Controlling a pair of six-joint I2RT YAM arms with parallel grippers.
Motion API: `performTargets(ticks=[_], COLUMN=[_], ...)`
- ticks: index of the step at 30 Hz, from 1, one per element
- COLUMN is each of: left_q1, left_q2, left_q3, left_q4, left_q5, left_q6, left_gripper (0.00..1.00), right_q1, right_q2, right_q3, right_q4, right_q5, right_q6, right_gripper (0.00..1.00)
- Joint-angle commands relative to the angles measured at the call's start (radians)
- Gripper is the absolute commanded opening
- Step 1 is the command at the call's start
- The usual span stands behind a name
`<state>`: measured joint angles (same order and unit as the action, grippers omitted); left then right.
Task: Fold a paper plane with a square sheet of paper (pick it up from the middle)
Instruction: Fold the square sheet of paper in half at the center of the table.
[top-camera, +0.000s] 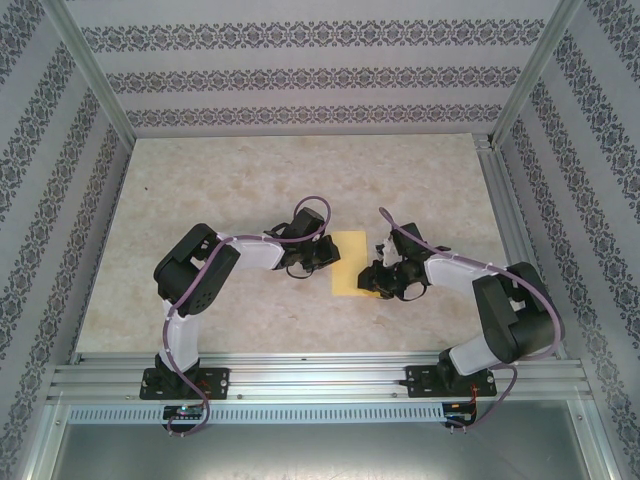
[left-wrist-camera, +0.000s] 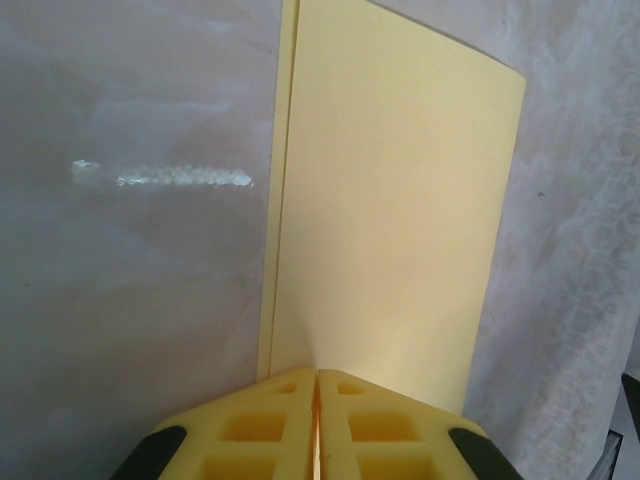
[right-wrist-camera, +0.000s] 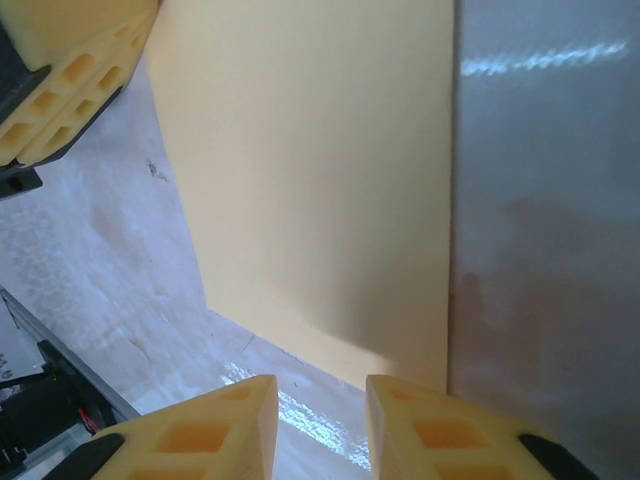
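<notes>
The square sheet of paper (top-camera: 350, 262) lies on the table between my two grippers, pale yellow and folded over into a tall rectangle. In the left wrist view its upper layer (left-wrist-camera: 400, 200) rises off the table, and a narrow strip of the lower layer (left-wrist-camera: 274, 260) shows along the left. My left gripper (top-camera: 322, 256) (left-wrist-camera: 317, 376) is shut on the sheet's left edge, its jaws pressed together. My right gripper (top-camera: 380, 280) (right-wrist-camera: 320, 395) stands open at the sheet's (right-wrist-camera: 320, 170) lower corner, with bare table between its fingers. The left gripper's fingers (right-wrist-camera: 70, 70) show at the top left of the right wrist view.
The marbled tabletop (top-camera: 250, 190) spreads around the sheet. Aluminium frame rails (top-camera: 320, 375) run along the near edge, and a rail (top-camera: 505, 220) borders the right side. Patterned walls enclose the cell.
</notes>
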<state>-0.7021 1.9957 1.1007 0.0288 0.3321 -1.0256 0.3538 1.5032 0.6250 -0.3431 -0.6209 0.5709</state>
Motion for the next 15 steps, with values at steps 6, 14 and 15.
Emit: performTargets(ticks=[6, 14, 15], left_q1=[-0.020, -0.022, -0.022], left_q2=[0.028, 0.027, 0.032], left_q3=[0.002, -0.004, -0.004], left_q4=[-0.081, -0.078, -0.076], left_q5=[0.006, 0.000, 0.003], left_q6=[0.021, 0.025, 0.025], left_gripper=[0.12, 0.11, 0.11], right_q1=[0.005, -0.115, -0.121], right_q2=[0.036, 0.028, 0.065], right_q3=[0.068, 0.280, 0.315], right_q4=[-0.093, -0.175, -0.159], right_q5=[0.049, 0.087, 0.089], right_q6=[-0.060, -0.118, -0.121], right_gripper=[0.30, 0.29, 0.29])
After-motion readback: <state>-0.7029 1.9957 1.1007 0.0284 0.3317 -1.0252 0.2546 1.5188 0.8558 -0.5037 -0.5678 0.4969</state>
